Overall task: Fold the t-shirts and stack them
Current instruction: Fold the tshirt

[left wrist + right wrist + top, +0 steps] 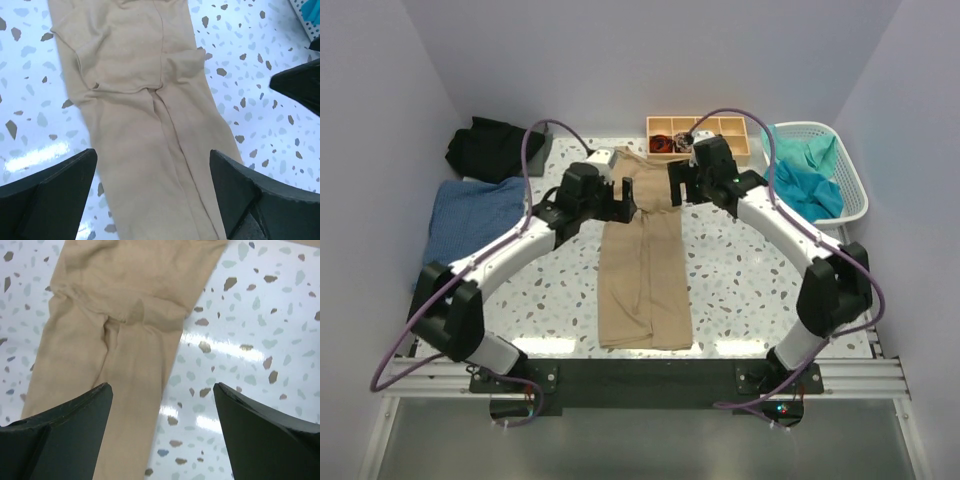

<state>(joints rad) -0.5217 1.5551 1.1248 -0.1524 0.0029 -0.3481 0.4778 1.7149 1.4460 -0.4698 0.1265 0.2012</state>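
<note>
Tan t-shirt lies folded under left gripper and right gripper (jaws wide).

a long t-shirt lies along the desk middle, running from 6 towards 12 o'clock. at 12 sits a tray. at 2, a basket holds a second t-shirt. at 10 lies a third t-shirt, with a fourth t-shirt behind it at 11.

Tan tee, blue tee, blk tee, teal tee, white basket, grey-speckled table.
</note>
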